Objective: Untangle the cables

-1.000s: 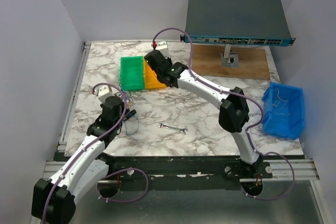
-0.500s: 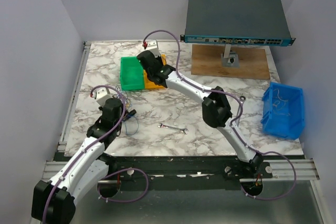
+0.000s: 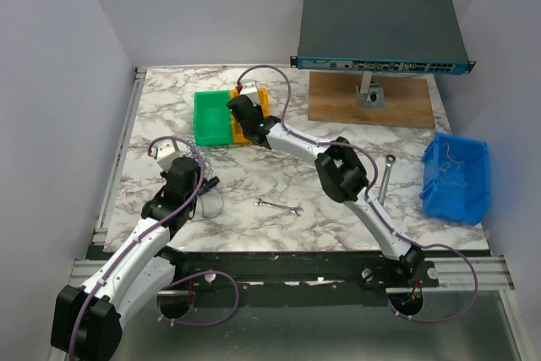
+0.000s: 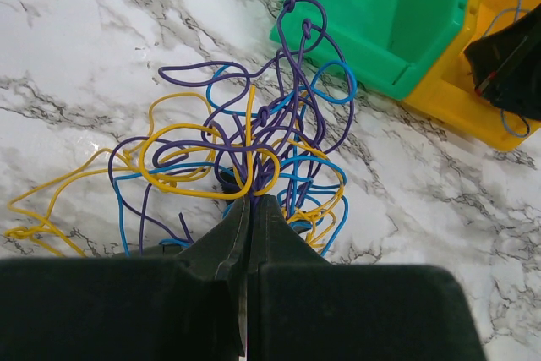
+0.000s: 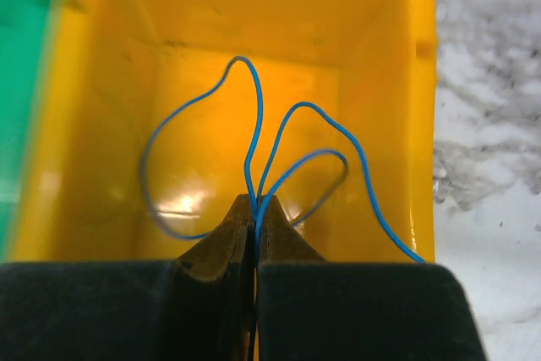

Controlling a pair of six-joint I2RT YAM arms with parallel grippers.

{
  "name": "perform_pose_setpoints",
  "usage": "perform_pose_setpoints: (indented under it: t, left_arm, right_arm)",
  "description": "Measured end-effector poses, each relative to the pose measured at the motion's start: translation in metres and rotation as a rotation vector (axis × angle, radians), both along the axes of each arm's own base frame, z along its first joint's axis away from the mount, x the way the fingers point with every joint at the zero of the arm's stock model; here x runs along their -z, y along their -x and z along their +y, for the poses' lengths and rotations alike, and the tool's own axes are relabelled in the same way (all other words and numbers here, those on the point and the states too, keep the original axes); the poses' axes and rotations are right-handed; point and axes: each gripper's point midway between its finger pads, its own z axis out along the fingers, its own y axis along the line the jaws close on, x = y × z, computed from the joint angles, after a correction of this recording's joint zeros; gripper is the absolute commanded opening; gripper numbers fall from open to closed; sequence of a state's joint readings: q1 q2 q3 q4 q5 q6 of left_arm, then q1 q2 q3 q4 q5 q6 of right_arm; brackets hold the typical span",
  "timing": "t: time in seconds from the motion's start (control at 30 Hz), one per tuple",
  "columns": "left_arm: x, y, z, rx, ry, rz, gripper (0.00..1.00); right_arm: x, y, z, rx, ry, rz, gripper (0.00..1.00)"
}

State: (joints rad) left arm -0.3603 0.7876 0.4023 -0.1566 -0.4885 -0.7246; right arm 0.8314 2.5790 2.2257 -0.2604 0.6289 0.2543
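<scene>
The cables [image 4: 254, 150] are a tangle of purple, yellow and blue wire loops lying on the marble table, just in front of the green bin [image 4: 380, 14]. My left gripper [image 4: 251, 202] is shut at the near side of the tangle, with purple strands pinched between its tips. In the top view the bundle [image 3: 210, 194] shows beside the left gripper [image 3: 203, 182]. My right gripper [image 5: 254, 202] hangs over the yellow bin [image 5: 380, 82], shut on one thin blue cable [image 5: 254, 116] whose loops dangle into the bin.
The green bin [image 3: 211, 116] and yellow bin [image 3: 263, 95] stand side by side at the back left. A small wrench [image 3: 279, 205] lies mid-table and another wrench [image 3: 385, 177] near the blue bin [image 3: 456, 177]. A network switch [image 3: 380, 35] stands on a wooden board [image 3: 406, 103].
The right arm has folded in and swung left, bringing its gripper lower over the yellow bin and uncovering the wrench at the right. The left arm and the tangle have not moved.
</scene>
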Motion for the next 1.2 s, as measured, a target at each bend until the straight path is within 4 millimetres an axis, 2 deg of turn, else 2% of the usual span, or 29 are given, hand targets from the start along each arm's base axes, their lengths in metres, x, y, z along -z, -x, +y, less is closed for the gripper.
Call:
perform_pose_setpoints:
  t: [0.1,0.23,0.3,0.47,0.6,0.67,0.8,0.87,0.9,0.93,0.97,1.03,1.17,1.2]
  left_arm:
    - [0.000,-0.001,0.000,0.001,0.000,-0.002,0.00]
    - [0.001,-0.001,-0.001,0.003,-0.001,0.002,0.00]
    - [0.001,-0.001,-0.001,0.005,0.000,0.003,0.00]
    - [0.001,-0.001,-0.002,0.008,0.002,0.001,0.00]
    - [0.000,-0.002,-0.002,0.010,0.004,-0.001,0.00]
    - [0.000,-0.002,-0.002,0.010,0.004,-0.002,0.00]
    - [-0.001,-0.002,-0.002,0.013,0.002,-0.004,0.00]
    - [-0.001,-0.002,-0.002,0.014,0.000,-0.006,0.00]
    - [-0.001,-0.002,-0.003,0.014,0.000,-0.007,0.00]
    - [-0.001,-0.002,-0.003,0.016,-0.001,-0.007,0.00]
    - [-0.001,-0.003,-0.003,0.017,-0.002,-0.008,0.00]
    - [-0.001,-0.002,-0.003,0.024,-0.004,-0.006,0.00]
    - [-0.001,-0.002,-0.005,0.036,-0.004,-0.004,0.00]
    - [-0.001,-0.002,-0.005,0.037,-0.004,-0.003,0.00]
  right_arm:
    - [0.031,0.000,-0.017,0.038,-0.029,0.058,0.01]
    - [0.031,0.014,-0.043,0.072,-0.054,0.101,0.01]
    - [0.032,0.028,-0.063,0.094,-0.051,0.126,0.01]
    - [0.033,0.081,-0.113,0.126,-0.021,0.199,0.00]
    - [0.031,0.108,-0.137,0.129,-0.007,0.228,0.01]
    - [0.028,0.112,-0.140,0.127,-0.008,0.228,0.01]
    - [0.021,0.107,-0.137,0.116,-0.009,0.213,0.01]
    - [0.013,0.100,-0.131,0.111,-0.021,0.200,0.01]
    - [0.002,0.091,-0.121,0.102,-0.047,0.179,0.01]
    - [0.001,0.089,-0.121,0.104,-0.049,0.177,0.05]
    - [-0.003,0.084,-0.117,0.102,-0.064,0.168,0.13]
    - [-0.013,0.071,-0.107,0.095,-0.098,0.152,0.36]
    - [-0.024,0.055,-0.095,0.077,-0.140,0.143,0.56]
    - [-0.026,0.053,-0.093,0.070,-0.148,0.144,0.58]
